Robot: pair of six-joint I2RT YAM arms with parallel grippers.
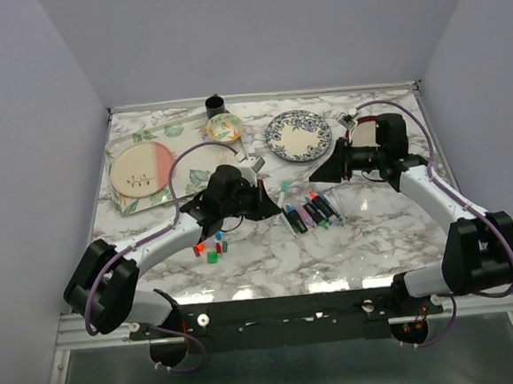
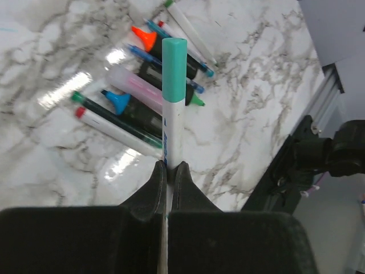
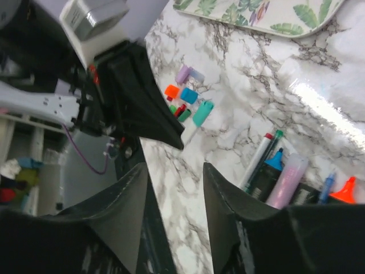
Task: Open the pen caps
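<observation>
Bench (image 1: pixel 359 246): marble top. A leaf-print tray (image 1: pixel 120 205) sits far left and a blue-patterned plate (image 1: pixel 274 130) at the back. Neither is part of the work.

Arms: both reach inward over the middle of the bench, wrists turned so the two end effectors face each other above the pile of pens (image 1: pixel 309 210). The left arm comes in low from its base with the forearm angled toward centre. The right arm runs up the right side and bends back to the left.

Left end effector (image 2: pixel 169 168): fingers closed together, clamped on the lower barrel of a white pen (image 2: pixel 173 128). We see the pen stand straight out from the jaws with its capped end free. We judge the low grip is deliberate, so the other arm has the whole cap to take.

Right end effector (image 3: pixel 174 171): jaws apart, nothing between them. It is lined up toward the held pen but well short of it. We read this as the approach before pinching the cap.

Pile of pens: lying side by side on the bench between the two wrists. An orange and a blue tip show bare, so several look already done.

Teal cap (image 2: pixel 174 68): seated on the held pen, not yet pulled.

Loose caps (image 1: pixel 212 247): a small cluster in red, green, blue and orange beside the left forearm, apart from the pile.
</observation>
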